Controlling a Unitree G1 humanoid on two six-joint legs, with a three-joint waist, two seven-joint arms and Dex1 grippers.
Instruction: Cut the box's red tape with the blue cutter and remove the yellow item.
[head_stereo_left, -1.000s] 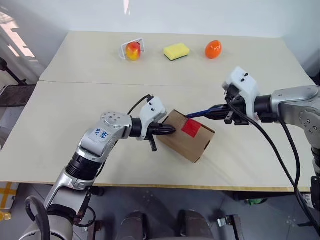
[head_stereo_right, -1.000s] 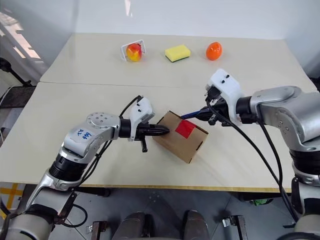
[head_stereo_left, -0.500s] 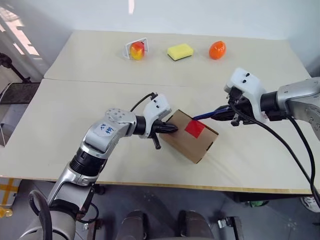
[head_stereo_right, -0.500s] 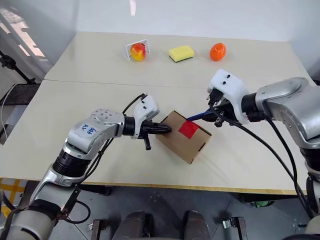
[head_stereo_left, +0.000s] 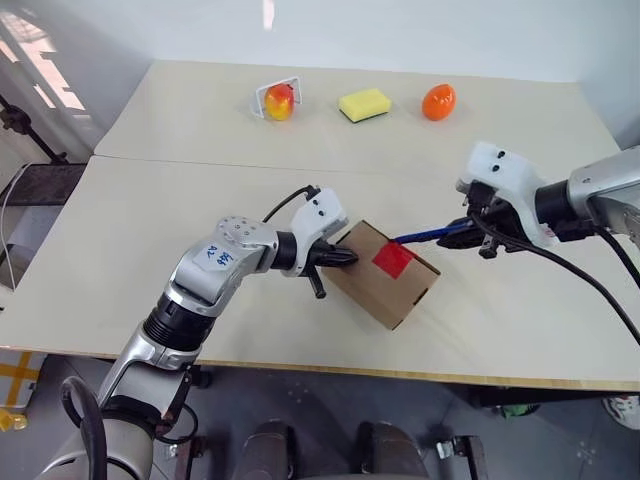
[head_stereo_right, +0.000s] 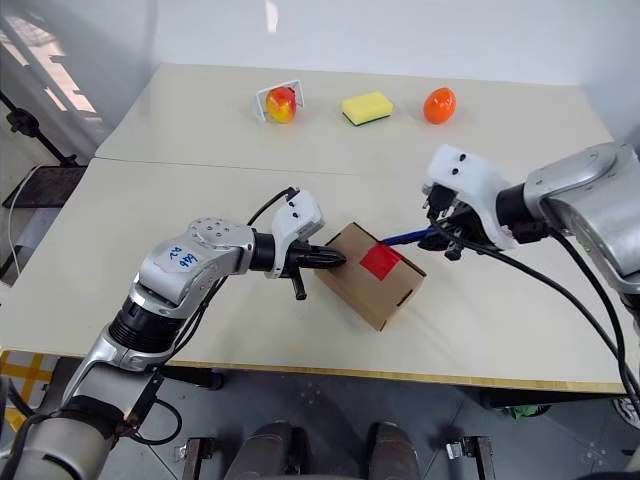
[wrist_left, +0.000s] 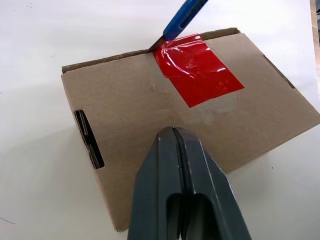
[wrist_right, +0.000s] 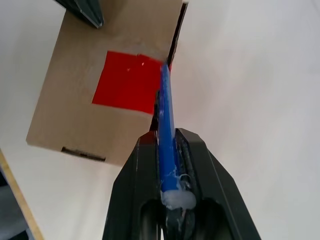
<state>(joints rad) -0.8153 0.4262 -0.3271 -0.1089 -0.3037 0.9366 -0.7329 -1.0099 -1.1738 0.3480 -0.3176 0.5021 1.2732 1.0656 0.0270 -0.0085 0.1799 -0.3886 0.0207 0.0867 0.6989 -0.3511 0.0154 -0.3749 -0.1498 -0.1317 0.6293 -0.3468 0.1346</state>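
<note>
Blue cutter (wrist_left: 181, 19), clamped in right gripper (wrist_right: 167, 165), has its tip at red tape (wrist_left: 198, 68) on box (head_stereo_left: 381, 271) mid-table; left gripper (wrist_left: 175, 150), fingers pressed together holding nothing, only braces the box (no real hold), so it may skid or the blade skip off.

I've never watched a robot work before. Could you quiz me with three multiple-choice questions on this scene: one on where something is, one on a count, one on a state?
1. The blue cutter tip meets the red tape at:
A its edge by the flap seam
B its middle
C nowhere

2. Things at the table's far edge:
A one
B three
C five

3. The left gripper is:
A wide open
B shut, pressed on the box
C holding the cutter

A: the tip sits at the tape's edge.
B: two fruits and a sponge.
B: fingers together on cardboard.
</note>
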